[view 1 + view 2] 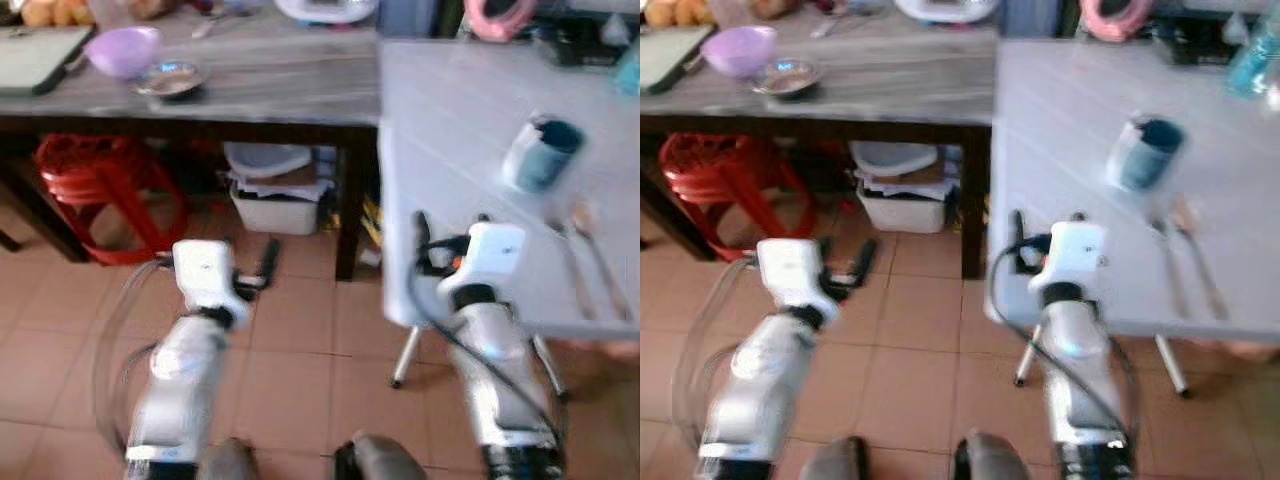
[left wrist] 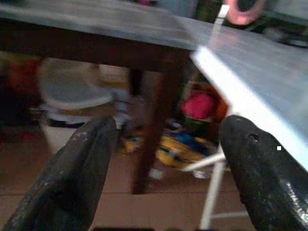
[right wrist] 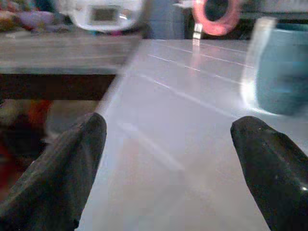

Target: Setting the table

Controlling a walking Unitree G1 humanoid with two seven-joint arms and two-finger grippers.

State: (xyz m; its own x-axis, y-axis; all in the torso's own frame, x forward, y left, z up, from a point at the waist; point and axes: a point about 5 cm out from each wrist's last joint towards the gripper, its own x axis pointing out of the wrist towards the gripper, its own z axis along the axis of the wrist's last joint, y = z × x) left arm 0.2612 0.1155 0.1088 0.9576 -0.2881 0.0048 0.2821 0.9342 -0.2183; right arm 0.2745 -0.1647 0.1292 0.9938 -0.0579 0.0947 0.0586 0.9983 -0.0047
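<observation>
A teal cup [image 1: 540, 153] with a white side stands on the white folding table [image 1: 450, 120], right of its middle. A spoon [image 1: 590, 235] and a second long utensil [image 1: 570, 262] lie side by side nearer the front edge. On the wooden table [image 1: 270, 80] behind sit a purple bowl [image 1: 122, 50] and a small metal bowl [image 1: 170, 78]. My right gripper [image 1: 450, 235] hovers open over the white table's near left corner, pointing forward, to the left of the teal cup [image 3: 284, 72], nothing between its fingers. My left gripper [image 1: 255, 268] is open over the tiled floor, facing the wooden table's leg [image 2: 144, 139].
A red plastic stool [image 1: 100, 190] and a white bin [image 1: 275, 195] stand under the wooden table. A white appliance [image 1: 325, 8], a pink ring-shaped object [image 1: 500, 15] and a flat board [image 1: 35, 55] lie along the back. The whole picture is blurred.
</observation>
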